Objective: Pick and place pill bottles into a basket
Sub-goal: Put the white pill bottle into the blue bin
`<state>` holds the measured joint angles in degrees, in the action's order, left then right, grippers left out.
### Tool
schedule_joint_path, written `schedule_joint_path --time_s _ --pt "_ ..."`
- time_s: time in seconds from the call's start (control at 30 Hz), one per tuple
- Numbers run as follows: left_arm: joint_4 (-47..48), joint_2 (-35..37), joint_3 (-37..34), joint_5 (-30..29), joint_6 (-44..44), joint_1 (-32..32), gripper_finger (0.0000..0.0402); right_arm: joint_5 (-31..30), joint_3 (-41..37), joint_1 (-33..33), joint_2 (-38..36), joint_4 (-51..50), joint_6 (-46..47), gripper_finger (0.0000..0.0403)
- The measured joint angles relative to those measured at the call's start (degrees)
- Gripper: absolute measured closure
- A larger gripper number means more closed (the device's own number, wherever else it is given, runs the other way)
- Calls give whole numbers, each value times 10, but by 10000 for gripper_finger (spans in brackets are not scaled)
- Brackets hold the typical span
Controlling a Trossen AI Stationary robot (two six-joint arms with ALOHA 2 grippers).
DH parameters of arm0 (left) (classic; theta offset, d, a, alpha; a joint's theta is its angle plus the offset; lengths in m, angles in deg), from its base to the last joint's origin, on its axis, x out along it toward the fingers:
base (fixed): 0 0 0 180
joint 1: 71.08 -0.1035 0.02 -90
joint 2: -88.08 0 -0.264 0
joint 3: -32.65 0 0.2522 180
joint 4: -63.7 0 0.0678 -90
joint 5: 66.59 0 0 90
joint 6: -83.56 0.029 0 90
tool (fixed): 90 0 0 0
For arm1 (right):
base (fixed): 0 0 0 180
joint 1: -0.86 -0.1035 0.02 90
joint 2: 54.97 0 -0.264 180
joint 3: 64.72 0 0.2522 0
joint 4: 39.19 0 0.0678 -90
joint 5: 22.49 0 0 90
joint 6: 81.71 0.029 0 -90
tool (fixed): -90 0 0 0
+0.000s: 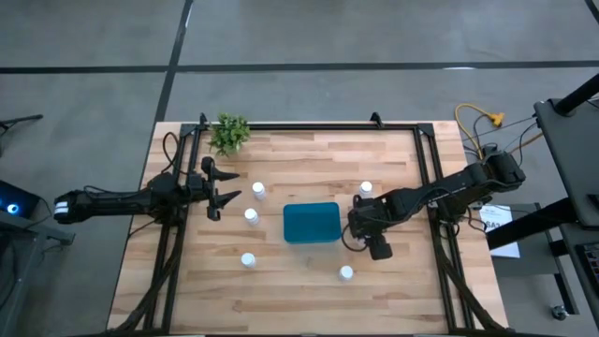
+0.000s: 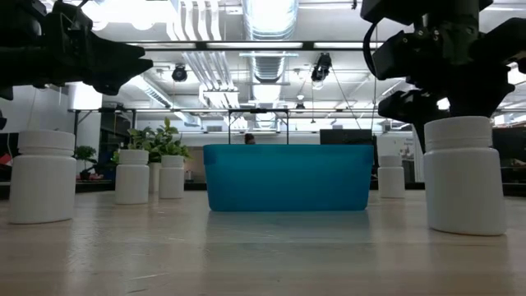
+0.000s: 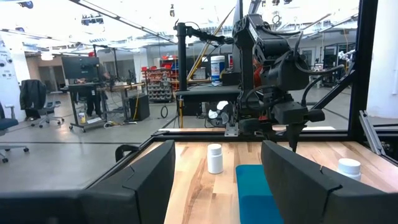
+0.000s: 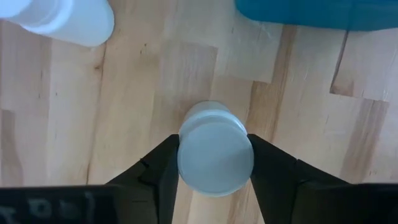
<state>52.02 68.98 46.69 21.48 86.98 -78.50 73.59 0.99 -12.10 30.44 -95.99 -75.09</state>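
Observation:
The teal basket point(image 1: 312, 223) stands at the table's middle. Five white pill bottles stand upright on the table: three left of the basket point(image 1: 258, 190) point(image 1: 251, 216) point(image 1: 248, 260), one at its far right point(image 1: 366, 188) and one at the near right point(image 1: 346, 273). My right gripper point(image 1: 358, 227) is just right of the basket, shut on a sixth bottle point(image 4: 215, 155). In the low view the gripper is low, at about the height of a bottle's cap. My left gripper point(image 1: 225, 197) is open and empty at the table's left side, level, pointing toward the basket. My right gripper pinches the pill bottle between its two fingers, one finger point(image 4: 163, 163) on each side, at the cap's rim point(image 4: 186, 155). The fingers come from above, pointing down. The bottle is upright, cap toward the camera, and still stands on the wood.
A small green plant point(image 1: 229, 133) stands at the table's far left corner. Black frame rails point(image 1: 426, 159) run along the table's left, right and far edges. Bare wood lies along the near edge point(image 1: 299, 300). The left wrist view shows a bottle point(image 3: 214, 158) and the basket point(image 3: 252, 186) ahead.

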Motion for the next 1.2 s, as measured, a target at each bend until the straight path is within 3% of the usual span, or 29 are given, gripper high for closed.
schedule_joint_path --time_s 0.33,0.8,1.2 --pt "0 0 0 0 0 0 180 0 40 0 0 -15 4 252" --pt "0 0 0 0 0 0 180 -33 160 1 0 -145 5 252" --pt "0 0 0 0 0 0 180 -70 233 45 1 -203 -4 252"
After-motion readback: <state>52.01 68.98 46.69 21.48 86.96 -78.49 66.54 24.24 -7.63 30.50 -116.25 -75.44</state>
